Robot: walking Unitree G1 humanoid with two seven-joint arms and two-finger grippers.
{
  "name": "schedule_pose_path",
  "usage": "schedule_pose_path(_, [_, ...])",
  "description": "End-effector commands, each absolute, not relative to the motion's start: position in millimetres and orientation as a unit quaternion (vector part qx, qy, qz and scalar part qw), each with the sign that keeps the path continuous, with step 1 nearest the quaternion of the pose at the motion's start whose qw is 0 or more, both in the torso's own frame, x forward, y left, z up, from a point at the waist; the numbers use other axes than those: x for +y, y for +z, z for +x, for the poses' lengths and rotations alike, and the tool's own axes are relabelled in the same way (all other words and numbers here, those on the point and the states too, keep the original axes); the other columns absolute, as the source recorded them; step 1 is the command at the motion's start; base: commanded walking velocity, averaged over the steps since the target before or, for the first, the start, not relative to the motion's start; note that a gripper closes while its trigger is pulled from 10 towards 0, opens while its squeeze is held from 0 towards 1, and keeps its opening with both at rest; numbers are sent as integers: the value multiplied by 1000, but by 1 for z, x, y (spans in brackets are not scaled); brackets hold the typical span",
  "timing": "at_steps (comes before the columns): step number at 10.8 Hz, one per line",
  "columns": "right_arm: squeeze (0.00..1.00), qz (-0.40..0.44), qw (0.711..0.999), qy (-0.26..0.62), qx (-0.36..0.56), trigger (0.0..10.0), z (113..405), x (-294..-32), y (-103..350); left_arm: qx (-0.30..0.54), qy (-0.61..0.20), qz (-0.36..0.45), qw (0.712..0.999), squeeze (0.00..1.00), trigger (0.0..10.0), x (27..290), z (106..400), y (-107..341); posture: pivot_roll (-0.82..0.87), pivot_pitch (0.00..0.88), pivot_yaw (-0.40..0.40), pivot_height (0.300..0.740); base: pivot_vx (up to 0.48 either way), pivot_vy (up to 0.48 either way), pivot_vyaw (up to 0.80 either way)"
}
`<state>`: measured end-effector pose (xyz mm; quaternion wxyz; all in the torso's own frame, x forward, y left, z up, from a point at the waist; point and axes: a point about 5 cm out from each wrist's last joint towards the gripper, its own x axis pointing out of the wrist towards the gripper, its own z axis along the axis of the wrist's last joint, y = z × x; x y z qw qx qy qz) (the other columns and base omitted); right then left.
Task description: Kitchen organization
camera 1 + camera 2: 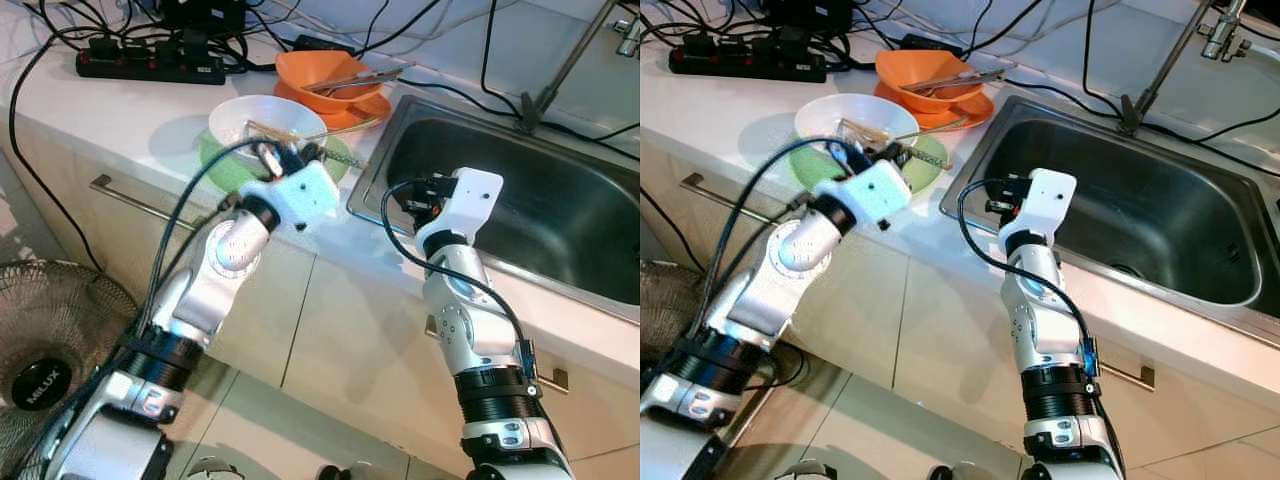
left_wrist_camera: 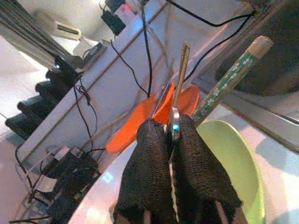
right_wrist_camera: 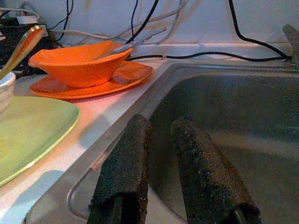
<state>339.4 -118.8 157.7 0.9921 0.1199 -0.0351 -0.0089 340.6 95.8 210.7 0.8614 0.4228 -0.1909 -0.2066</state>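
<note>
A white bowl [image 1: 262, 115] sits on a green plate [image 1: 338, 168] on the counter, with utensils lying across it. My left gripper [image 1: 290, 155] hovers over the bowl's near rim. In the left wrist view it [image 2: 170, 128] is shut on a thin metal utensil [image 2: 181, 79], and a green-patterned chopstick [image 2: 229, 79] slants beside it. Behind stands an orange bowl [image 1: 322, 70] holding utensils, on an orange plate [image 1: 368, 104]. My right gripper [image 3: 161, 126] is open and holds nothing, low at the left edge of the steel sink [image 1: 530, 200].
A black power strip [image 1: 150, 65] and tangled cables lie along the back of the counter. The faucet [image 1: 560, 70] rises behind the sink. Cabinet doors with a bar handle [image 1: 130, 197] are below, and a floor fan [image 1: 50, 350] stands at the lower left.
</note>
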Motion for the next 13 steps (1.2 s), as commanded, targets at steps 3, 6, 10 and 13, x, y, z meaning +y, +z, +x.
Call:
schedule_pose_path(3, [0, 122, 992, -18, -33, 10000, 339, -124, 157, -198, -203, 426, 859, 0, 2275, 95, 341, 222, 12, 49, -142, 740, 0, 0, 0])
schedule_pose_path(6, [0, 124, 992, -11, -31, 10000, 339, -122, 157, -201, -196, 433, 857, 0, 10000, 102, 339, 236, 16, 50, -147, 740, 0, 0, 0])
schedule_pose_path(10, [0, 124, 992, -2, -27, 10000, 340, -119, 157, -167, -245, 438, 849, 0, 10000, 110, 330, 253, 24, 50, -152, 740, 0, 0, 0])
schedule_pose_path(13, [0, 123, 992, 0, -24, 10000, 340, -119, 156, -161, -274, 428, 846, 0, 10000, 109, 324, 266, 27, 51, -157, 740, 0, 0, 0])
